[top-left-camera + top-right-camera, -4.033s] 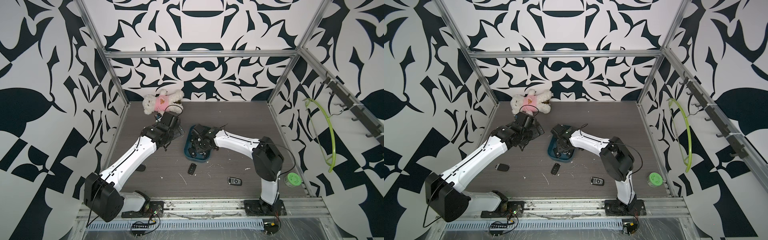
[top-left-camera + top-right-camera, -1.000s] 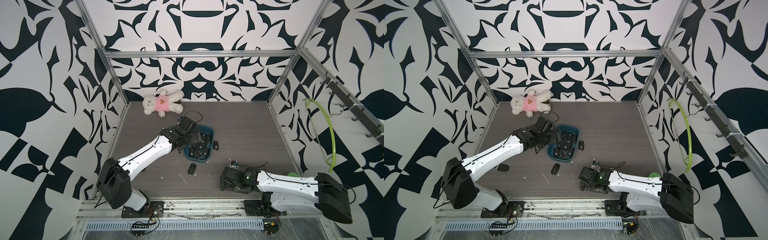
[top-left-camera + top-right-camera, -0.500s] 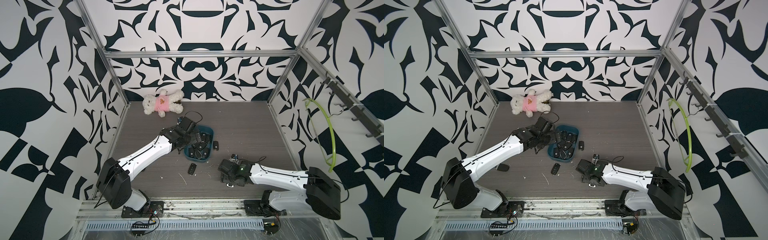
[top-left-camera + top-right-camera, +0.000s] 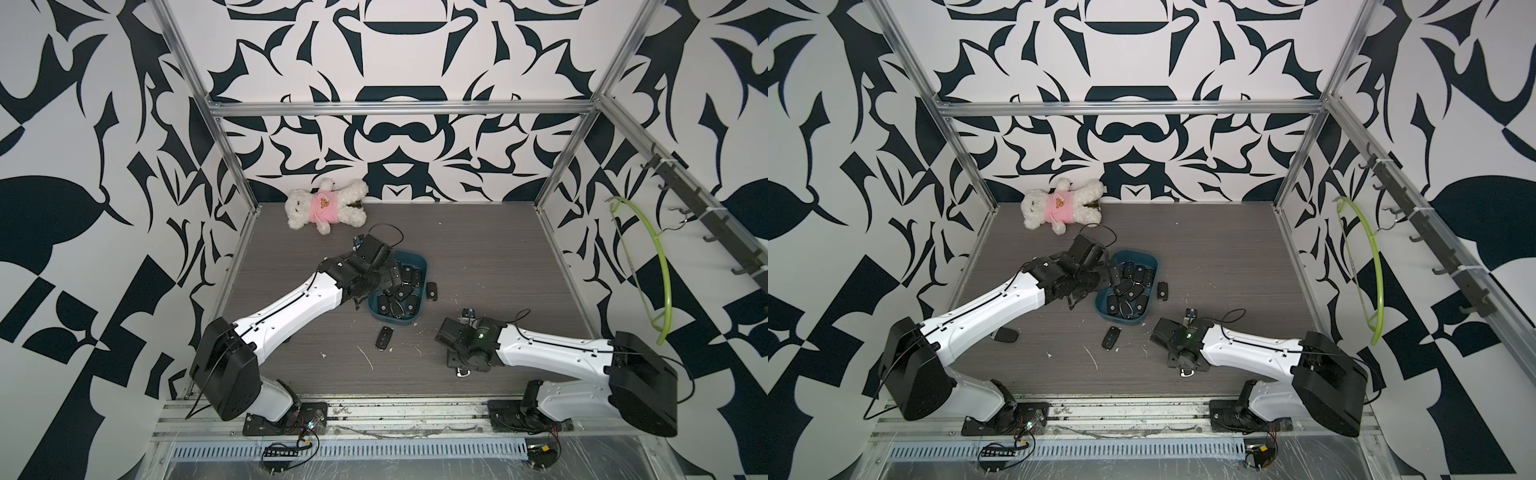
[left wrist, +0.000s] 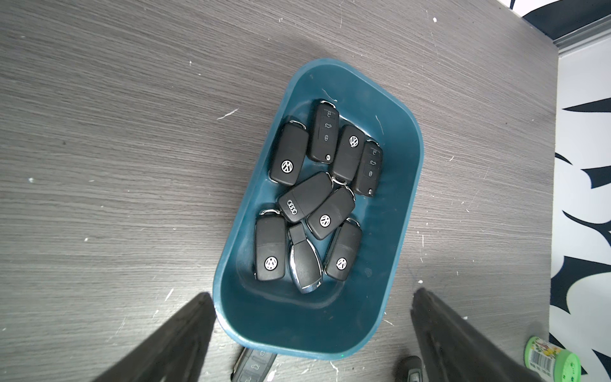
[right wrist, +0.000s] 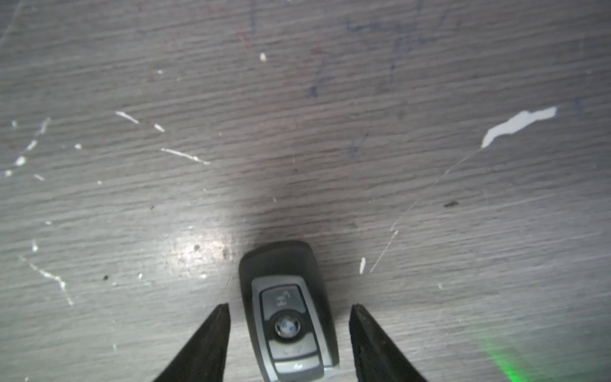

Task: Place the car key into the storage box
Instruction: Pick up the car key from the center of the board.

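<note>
A black and silver BMW car key lies flat on the grey table near the front. My right gripper is low over it, one finger on each side, with a narrow gap showing between each finger and the key. In both top views only the key's end peeks out under that gripper. The teal storage box holds several black car keys. My left gripper hangs wide open over the box's left side, holding nothing.
Loose keys lie in front of the box, beside its right wall and near the left arm. A plush bear lies at the back left. A green-lidded jar and a green hanger are on the right.
The right arm has swung in and settled over the car key, and its fingers have opened wider. The left arm has moved over the box and a little lower.
</note>
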You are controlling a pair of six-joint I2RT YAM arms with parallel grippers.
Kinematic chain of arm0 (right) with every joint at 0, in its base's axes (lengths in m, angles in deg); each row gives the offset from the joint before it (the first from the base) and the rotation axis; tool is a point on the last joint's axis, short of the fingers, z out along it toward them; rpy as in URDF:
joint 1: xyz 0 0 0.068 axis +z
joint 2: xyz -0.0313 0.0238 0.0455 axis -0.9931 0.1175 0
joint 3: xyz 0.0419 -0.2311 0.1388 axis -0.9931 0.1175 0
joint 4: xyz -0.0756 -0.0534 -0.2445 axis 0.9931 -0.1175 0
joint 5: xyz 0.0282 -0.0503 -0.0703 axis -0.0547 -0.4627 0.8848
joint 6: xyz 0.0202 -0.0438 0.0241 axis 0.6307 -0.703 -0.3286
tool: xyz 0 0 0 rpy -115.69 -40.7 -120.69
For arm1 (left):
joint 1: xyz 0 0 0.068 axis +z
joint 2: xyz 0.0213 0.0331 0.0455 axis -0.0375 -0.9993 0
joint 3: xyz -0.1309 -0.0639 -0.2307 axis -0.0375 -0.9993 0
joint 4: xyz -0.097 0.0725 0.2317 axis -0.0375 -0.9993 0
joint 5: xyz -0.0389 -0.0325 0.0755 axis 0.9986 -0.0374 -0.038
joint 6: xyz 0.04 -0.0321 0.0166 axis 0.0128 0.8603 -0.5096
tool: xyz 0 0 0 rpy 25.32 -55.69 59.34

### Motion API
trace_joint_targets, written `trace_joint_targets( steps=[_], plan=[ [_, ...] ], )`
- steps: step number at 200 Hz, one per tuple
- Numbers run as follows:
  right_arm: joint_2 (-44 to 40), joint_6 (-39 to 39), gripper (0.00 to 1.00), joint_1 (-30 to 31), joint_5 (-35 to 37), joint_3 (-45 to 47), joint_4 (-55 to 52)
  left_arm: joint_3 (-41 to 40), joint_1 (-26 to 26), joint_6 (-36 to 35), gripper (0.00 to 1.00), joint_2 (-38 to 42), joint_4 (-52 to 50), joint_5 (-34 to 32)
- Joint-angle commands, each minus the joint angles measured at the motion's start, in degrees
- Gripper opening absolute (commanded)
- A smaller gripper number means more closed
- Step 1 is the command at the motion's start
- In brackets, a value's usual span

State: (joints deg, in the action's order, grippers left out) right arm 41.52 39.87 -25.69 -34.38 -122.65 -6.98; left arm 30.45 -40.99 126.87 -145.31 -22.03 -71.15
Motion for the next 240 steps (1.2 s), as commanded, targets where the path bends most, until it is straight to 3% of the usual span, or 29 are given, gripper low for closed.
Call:
trace_joint_targets(
  steps=[1, 65, 91, 112, 172, 240],
  plan=[
    [-1.6, 0.4, 0.58, 0.6, -1.6, 1.9, -2.2, 0.3, -0.1, -0.3, 0.99, 0.4, -0.7, -0.6],
    [1.1, -0.4, 0.50, 0.6, -2.2, 3.8, 3.6, 2.0, -0.2, -1.2, 0.99, -0.9, -1.2, -0.3],
    [2.1, -0.8, 0.36, 0.6, -2.0, 3.0, 3.7, 2.0, -0.1, -1.1, 0.99, -0.7, -1.8, -0.9],
    [0.8, -1.3, 0.35, 0.6, -0.7, 1.2, 1.9, 1.6, -0.1, -1.1, 0.99, -0.3, -1.9, -1.2],
    [1.8, -7.7, 0.35, 0.3, 5.9, -11.6, -5.8, 2.4, -0.2, -1.5, 0.99, -1.3, -2.2, -2.1],
    [11.7, -17.6, 0.35, -6.6, 2.0, -27.0, -3.9, 4.2, 0.5, -4.0, 0.99, -0.9, -5.2, -7.3]
  ],
)
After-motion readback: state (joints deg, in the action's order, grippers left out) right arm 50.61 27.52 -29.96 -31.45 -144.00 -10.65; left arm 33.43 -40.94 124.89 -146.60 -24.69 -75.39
